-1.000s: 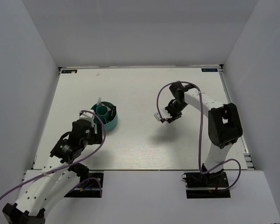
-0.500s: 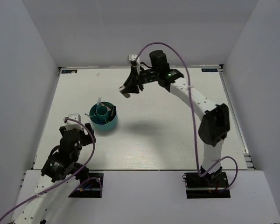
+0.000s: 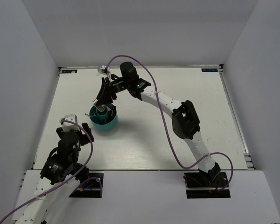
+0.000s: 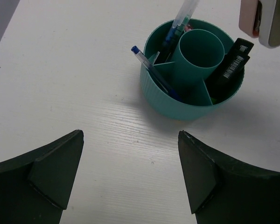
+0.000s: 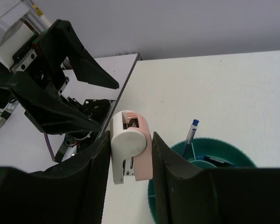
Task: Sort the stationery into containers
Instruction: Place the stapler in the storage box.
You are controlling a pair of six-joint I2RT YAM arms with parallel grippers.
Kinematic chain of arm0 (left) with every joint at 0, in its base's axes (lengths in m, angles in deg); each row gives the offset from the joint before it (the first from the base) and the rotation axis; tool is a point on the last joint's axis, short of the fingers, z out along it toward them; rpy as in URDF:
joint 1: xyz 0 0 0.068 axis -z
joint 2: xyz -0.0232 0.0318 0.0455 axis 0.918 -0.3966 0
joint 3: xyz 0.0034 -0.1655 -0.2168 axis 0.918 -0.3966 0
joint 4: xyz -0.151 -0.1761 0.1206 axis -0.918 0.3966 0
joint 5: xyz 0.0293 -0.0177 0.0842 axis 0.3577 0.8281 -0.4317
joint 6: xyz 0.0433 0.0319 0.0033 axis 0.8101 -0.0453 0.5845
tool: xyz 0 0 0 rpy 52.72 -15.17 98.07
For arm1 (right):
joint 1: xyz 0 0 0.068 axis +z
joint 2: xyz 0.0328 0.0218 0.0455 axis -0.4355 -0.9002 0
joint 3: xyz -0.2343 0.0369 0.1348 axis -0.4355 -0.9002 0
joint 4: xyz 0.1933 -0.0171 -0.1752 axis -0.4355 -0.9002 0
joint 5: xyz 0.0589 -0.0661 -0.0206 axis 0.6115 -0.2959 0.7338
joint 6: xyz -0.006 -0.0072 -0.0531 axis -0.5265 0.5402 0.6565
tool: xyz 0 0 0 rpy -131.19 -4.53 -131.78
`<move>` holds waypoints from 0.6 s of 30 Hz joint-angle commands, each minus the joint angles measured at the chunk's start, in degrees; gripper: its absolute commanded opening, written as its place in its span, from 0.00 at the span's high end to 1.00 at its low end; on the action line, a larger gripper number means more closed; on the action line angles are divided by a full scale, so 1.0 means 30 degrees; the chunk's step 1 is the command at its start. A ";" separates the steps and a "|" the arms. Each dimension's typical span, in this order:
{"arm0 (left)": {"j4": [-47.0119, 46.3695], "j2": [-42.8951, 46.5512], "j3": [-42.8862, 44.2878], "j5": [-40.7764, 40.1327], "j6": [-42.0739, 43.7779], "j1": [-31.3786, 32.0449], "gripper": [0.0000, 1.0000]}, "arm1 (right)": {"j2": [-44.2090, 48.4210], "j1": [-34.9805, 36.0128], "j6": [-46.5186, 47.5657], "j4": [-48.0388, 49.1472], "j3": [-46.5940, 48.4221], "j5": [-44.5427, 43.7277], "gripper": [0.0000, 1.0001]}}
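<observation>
The round teal container (image 3: 105,120) stands left of the table's middle. Blue and clear pens (image 4: 170,39) lean in its compartments, and black highlighters (image 4: 232,65) fill another. My right gripper (image 3: 101,100) hangs high above the organiser, shut on a small white-pink piece (image 5: 129,150), which also shows high over the rim in the left wrist view (image 4: 262,19). In the right wrist view the teal rim (image 5: 206,140) and a blue pen (image 5: 191,131) lie below the piece. My left gripper (image 4: 130,136) is open and holds nothing, on the near side of the organiser (image 4: 163,95).
White walls enclose the table on three sides. The right arm (image 3: 177,112) stretches diagonally across the table from its base at the near right, trailing a purple cable. The left arm (image 3: 65,149) sits folded at the near left edge.
The right arm swung from the table's right half across the back to above the organiser, carrying the white-pink piece. The left arm rose a little and turned its gripper.
</observation>
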 commanded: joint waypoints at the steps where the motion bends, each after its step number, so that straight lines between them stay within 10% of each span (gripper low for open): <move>1: -0.0257 0.0045 -0.0036 -0.0300 -0.0108 -0.0119 0.08 | -0.0026 -0.0448 -0.1505 0.3133 0.0096 0.0365 1.00; 18: -0.0197 -0.0073 -0.0007 -0.0475 -0.0050 -0.0090 0.08 | -0.2896 -0.0535 -0.1567 0.4923 0.0914 -0.0221 1.00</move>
